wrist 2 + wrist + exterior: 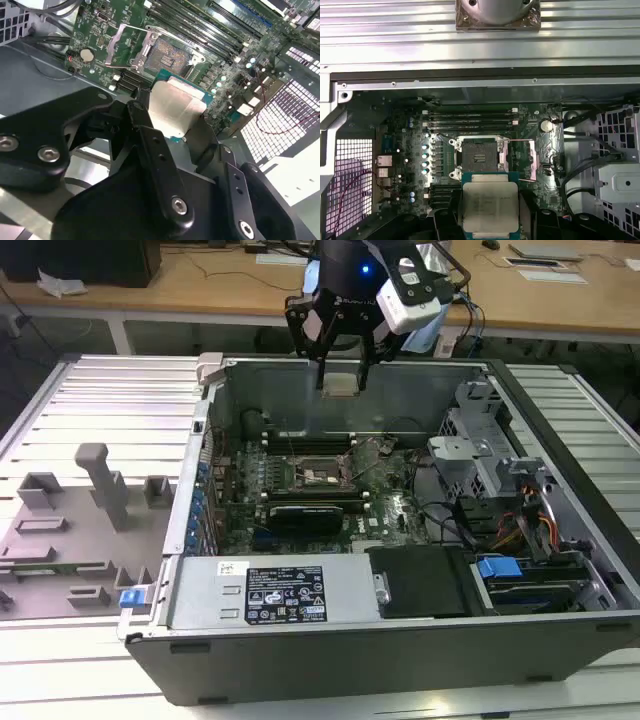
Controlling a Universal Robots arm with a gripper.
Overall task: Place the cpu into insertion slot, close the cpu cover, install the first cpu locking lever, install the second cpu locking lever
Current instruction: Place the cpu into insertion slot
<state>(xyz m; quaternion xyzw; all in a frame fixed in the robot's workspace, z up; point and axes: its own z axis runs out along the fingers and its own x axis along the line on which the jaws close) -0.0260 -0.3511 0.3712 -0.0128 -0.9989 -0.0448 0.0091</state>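
The pincer (341, 378) hangs above the open computer case (300, 665), pinching the cpu (489, 207) by its edges. The insertion slot (479, 159) lies bare, with the cpu cover (522, 161) flipped open beside it. By the look of it, only the picking up of the cpu is finished yet.

The cpu (490, 207), a square chip with a dull silver top, hangs gripped in the claw (342, 380) well above the insertion slot (481, 159), whose dark centre lies bare, the cpu cover (522, 160) swung open beside it.
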